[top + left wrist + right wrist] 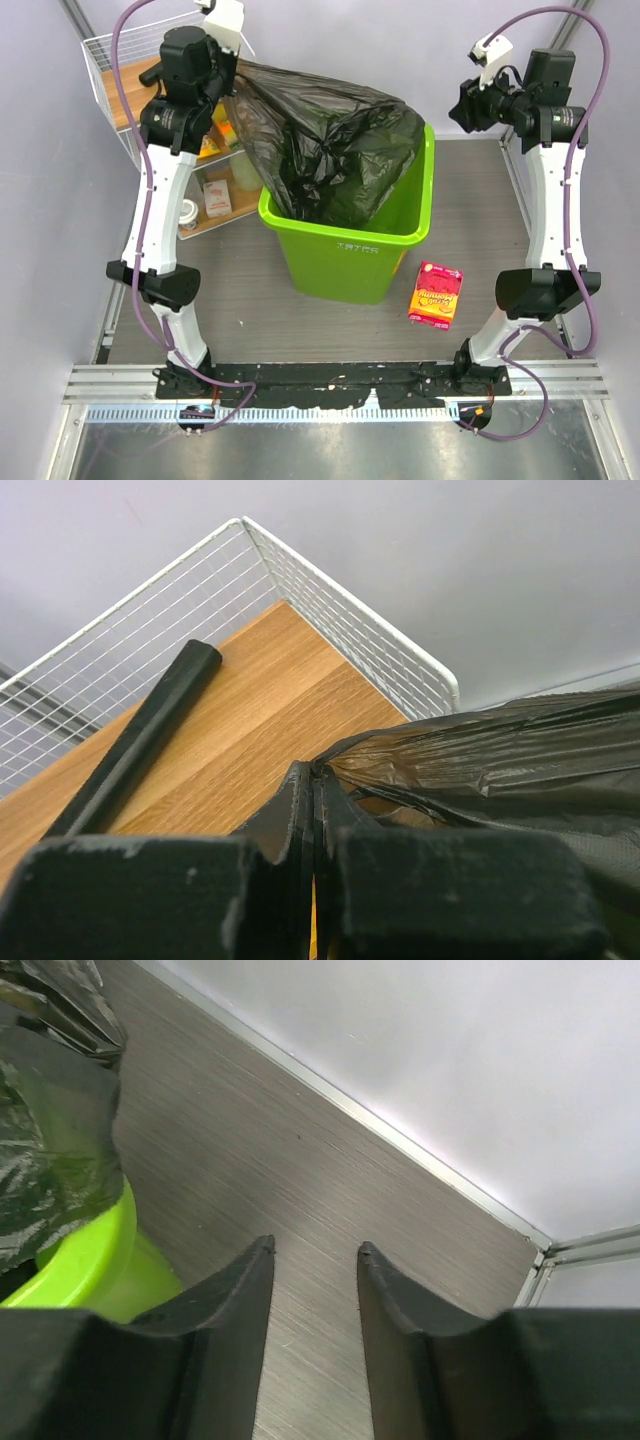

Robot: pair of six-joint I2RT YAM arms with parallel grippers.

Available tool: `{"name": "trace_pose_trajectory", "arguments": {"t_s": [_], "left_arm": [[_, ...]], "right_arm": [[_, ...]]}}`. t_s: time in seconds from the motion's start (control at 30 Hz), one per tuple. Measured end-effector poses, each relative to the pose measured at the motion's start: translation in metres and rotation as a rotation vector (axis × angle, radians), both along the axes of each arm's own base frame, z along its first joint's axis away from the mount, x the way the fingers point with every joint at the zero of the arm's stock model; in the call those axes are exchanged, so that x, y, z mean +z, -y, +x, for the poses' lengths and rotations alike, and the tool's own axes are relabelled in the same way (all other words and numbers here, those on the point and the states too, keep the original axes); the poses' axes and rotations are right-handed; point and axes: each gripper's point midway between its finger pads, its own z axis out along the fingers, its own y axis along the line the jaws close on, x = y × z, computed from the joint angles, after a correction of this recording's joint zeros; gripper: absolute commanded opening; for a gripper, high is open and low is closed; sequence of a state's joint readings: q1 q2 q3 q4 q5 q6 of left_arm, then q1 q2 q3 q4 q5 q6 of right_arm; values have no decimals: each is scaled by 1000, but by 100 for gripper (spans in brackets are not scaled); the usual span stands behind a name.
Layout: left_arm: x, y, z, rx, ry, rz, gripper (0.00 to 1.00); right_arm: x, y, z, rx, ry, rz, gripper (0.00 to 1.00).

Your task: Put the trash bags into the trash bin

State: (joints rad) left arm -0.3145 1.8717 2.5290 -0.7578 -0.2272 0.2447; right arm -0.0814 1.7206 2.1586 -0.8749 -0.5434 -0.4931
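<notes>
The black trash bag (330, 145) lies bunched over and inside the lime-green trash bin (345, 262) in the middle of the table. One corner of it stretches up and left to my left gripper (236, 78), which is shut on it. In the left wrist view the fingertips (300, 785) pinch the bag's edge (480, 760) above a wooden shelf. My right gripper (463, 105) is open and empty, right of the bin's far corner. In the right wrist view its jaws (315, 1250) stand apart over bare table, with the bin rim (90, 1260) and bag (50, 1140) at the left.
A white wire basket (105, 55) with a wooden shelf (250, 710) stands at the back left and holds a slim rolled black cylinder (140, 740). Small items (215, 195) sit on its lower shelf. A red snack pack (436, 294) lies right of the bin.
</notes>
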Motion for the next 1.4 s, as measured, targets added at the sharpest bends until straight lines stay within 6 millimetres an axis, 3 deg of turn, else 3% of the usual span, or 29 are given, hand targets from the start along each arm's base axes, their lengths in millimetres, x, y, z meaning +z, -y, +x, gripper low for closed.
{"name": "trace_pose_trajectory", "arguments": {"t_s": [0.23, 0.5, 0.63, 0.8, 0.87, 1.0, 1.13, 1.4], "left_arm": [[-6, 9, 2, -16, -12, 11, 0], [-8, 17, 0, -36, -15, 35, 0], [-11, 22, 0, -48, -23, 47, 0], [-13, 26, -1, -58, -26, 62, 0], [-13, 28, -1, -63, -26, 62, 0], [-13, 31, -2, -70, -26, 63, 0], [-16, 32, -1, -72, -32, 68, 0], [-42, 35, 5, -75, -90, 97, 0]], "right_arm": [[11, -18, -10, 30, -17, 95, 64], [39, -44, -27, 104, -42, 263, 69], [37, -58, -30, 153, -88, 326, 69], [20, -74, -21, 190, -149, 347, 68], [11, -79, -16, 199, -174, 349, 64], [-2, -84, -11, 206, -209, 348, 47], [-1, -85, -13, 215, -211, 347, 29], [2, -83, -12, 213, -192, 328, 14]]}}
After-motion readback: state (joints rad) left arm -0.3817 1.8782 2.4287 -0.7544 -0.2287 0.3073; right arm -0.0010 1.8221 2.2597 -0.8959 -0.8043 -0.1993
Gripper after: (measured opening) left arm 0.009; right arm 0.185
